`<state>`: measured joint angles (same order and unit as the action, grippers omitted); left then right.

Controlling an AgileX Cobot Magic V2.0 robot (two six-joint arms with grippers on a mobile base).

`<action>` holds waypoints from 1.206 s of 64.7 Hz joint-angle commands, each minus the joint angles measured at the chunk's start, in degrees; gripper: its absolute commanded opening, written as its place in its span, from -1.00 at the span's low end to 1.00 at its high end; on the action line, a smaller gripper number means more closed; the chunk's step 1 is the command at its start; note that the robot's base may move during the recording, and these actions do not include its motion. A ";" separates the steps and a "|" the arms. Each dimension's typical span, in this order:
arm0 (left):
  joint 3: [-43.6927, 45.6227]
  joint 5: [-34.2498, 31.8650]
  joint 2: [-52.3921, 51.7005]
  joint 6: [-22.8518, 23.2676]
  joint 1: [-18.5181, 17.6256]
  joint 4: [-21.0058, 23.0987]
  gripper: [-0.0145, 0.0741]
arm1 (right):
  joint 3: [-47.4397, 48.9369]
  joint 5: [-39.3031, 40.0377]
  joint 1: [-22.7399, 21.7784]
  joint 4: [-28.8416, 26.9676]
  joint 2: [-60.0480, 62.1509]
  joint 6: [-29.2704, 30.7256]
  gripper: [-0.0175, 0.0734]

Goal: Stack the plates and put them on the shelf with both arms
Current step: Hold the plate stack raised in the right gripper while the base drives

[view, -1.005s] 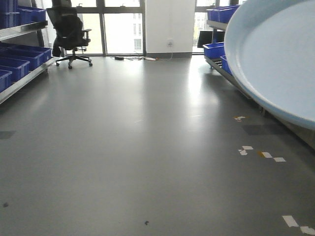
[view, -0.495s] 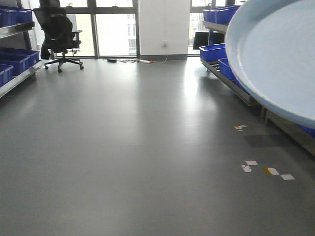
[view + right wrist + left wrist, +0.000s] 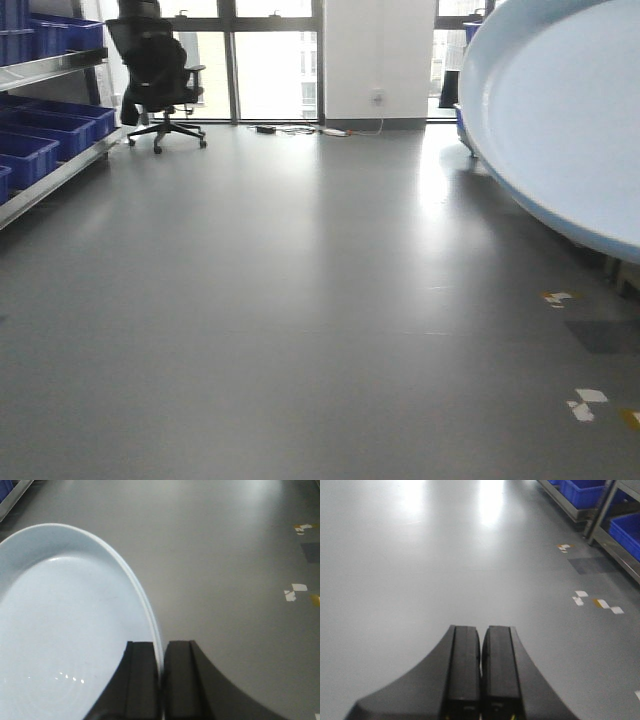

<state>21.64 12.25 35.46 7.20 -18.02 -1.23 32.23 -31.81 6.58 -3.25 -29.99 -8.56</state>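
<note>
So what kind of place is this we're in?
Probably a storeroom or warehouse-style lab: metal racks of blue bins, a wide grey floor with tape marks, and an office chair by tall windows. The right gripper grips a plate.

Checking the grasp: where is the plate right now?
The plate is pinched by its rim in the right pincer, above the floor; in the front view it fills the upper right.

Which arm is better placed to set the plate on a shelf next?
Right. The right gripper is clamped on the plate rim, holding it above the floor. The left gripper is shut on nothing, so it has nothing to place.
</note>
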 commanded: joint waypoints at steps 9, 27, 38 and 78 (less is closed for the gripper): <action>1.76 -4.40 -0.04 0.36 0.14 0.00 -0.48 | 1.85 5.09 -0.45 -0.14 -0.21 0.16 -0.51; 1.76 -4.40 -0.04 0.36 0.14 0.00 -0.48 | 1.85 5.09 -0.45 -0.14 -0.21 0.16 -0.51; 1.76 -4.40 -0.04 0.36 0.14 0.00 -0.48 | 1.85 5.09 -0.45 -0.14 -0.21 0.16 -0.51; 1.76 -4.50 -0.04 0.36 0.14 0.00 -0.48 | 1.85 5.09 -0.45 -0.14 -0.21 0.16 -0.51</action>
<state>21.64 12.25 35.46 7.20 -18.02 -1.23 32.23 -31.81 6.58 -3.25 -29.99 -8.56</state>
